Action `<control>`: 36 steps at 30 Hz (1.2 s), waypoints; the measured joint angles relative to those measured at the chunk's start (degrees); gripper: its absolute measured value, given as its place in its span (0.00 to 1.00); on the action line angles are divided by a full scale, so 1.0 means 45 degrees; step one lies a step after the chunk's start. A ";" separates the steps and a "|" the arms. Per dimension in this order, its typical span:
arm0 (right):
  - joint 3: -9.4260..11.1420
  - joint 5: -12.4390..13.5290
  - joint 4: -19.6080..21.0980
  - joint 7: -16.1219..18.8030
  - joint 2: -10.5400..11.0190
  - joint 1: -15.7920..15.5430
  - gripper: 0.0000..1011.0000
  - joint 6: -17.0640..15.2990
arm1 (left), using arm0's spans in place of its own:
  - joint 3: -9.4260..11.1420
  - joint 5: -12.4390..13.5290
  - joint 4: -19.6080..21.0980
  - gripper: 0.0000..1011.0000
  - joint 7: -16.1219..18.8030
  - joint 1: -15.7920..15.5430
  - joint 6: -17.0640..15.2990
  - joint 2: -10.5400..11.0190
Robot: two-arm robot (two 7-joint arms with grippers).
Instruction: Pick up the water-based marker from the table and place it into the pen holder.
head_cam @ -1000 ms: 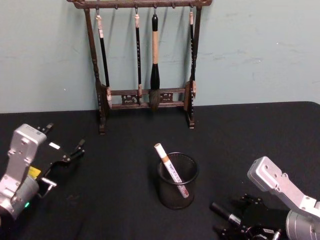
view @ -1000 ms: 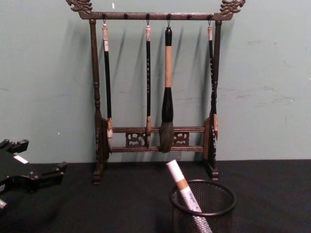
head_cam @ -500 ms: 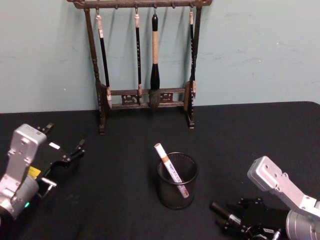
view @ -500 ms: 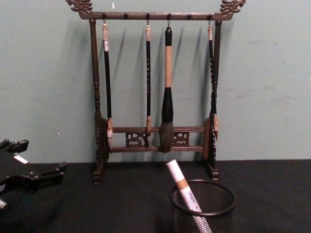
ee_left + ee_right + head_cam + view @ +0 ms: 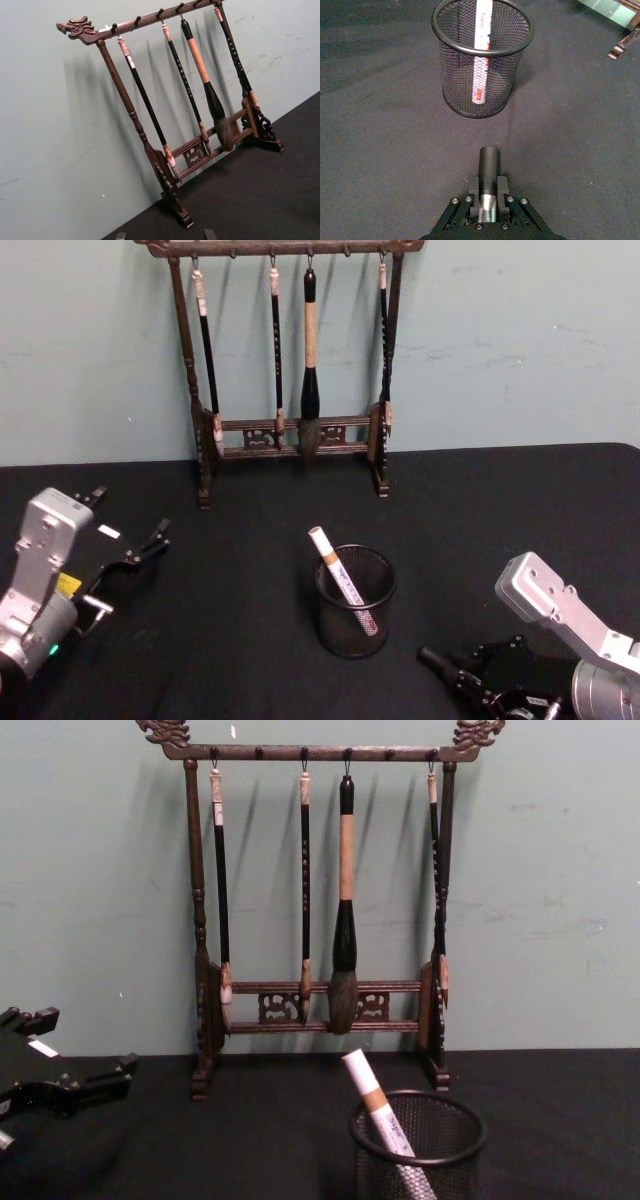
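**Arms.** The left gripper [image 5: 130,515] is held over the left side of the table [image 5: 250,650]. Its silver wrist housing is angled up, and the pincer is aimed fwd and inward, twd the back ctr. Its black fingers [image 5: 155,537] are spread wide w/ nothing btwn them. In the left wrist view both tips are seen set apart at the frame edge. This gripper is well apart from the pen holder [image 5: 352,635].

The right gripper [image 5: 468,672] is held low over the near right corner of the table, w/ a silver arm link sloping up behind it. It is pointed twd the holder's lower wall, near it but not touching. This pincer is closed on the black water-based marker.

**Containers.** The pen holder, a round black mesh cup w/ a solid rim, is stood upright approx. mid-table, in front of the brush rack [image 5: 290,435]. Another marker [image 5: 340,578], a white one, is lodged inside it, tilted. The white cap is uppermost and leans twd the robot's left and rear. The cap and tan band project above the rim. The pale barrel w/ print and red marking is seen through the mesh, running down to the cup's floor. The white marker is clear of both grippers.

The rack, of dark carved wood, is set at the table's back edge against a pale green wall [image 5: 500,340]. Four brushes [image 5: 310,350] are hung from its top bar.
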State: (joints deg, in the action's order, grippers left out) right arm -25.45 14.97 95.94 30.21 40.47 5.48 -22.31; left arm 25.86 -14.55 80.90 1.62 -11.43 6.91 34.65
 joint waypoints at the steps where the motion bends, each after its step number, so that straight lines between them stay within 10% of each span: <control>1: 0.0000 0.0000 0.0000 0.0000 0.0000 0.0000 0.21 0.0000 | 0.0000 0.0000 0.0000 1.00 0.0000 0.0000 0.0000 0.0000; 20: 0.0193 0.0264 -0.0003 0.0044 -0.0060 -0.0001 0.21 0.0103 | 0.0000 0.0000 0.0001 1.00 0.0000 0.0000 0.0000 0.0000; 36: 0.1297 0.0921 0.0642 -0.0600 -0.0312 -0.0055 0.21 0.1552 | 0.0000 0.0000 0.0000 1.00 0.0000 -0.0001 0.0000 0.0000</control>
State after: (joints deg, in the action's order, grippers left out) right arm -19.62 19.12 98.83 27.51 39.07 5.23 -15.32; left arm 25.86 -14.55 80.90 1.62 -11.44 6.91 34.65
